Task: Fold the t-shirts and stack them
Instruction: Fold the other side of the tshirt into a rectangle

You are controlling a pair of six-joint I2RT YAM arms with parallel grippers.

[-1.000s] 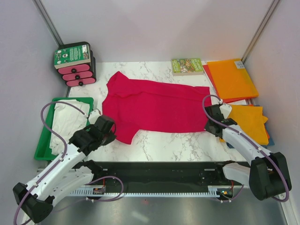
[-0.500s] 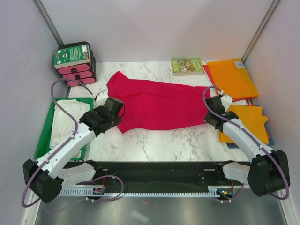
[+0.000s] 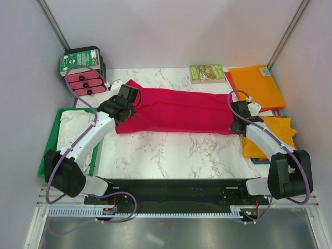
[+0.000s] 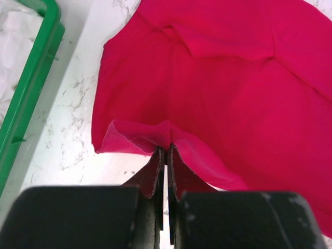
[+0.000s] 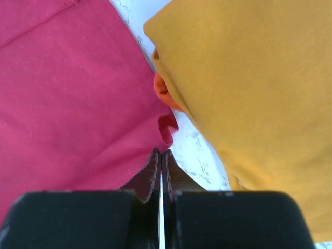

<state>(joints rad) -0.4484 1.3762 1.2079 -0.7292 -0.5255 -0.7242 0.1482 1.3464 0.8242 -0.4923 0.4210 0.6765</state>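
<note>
Fold on red shirt (image 3: 176, 110) across table (image 3: 171, 150): ends are pinched in tightly closed left claw (image 4: 166, 150) and right claw (image 5: 161, 152), to be moved level and released only once edges are aligned.

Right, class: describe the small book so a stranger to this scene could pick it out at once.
Go to the far edge of the marble table, right of centre. The book lies flat there, beyond the red t-shirt and left of the orange stack; unlike them, its green cover is printed.
</note>
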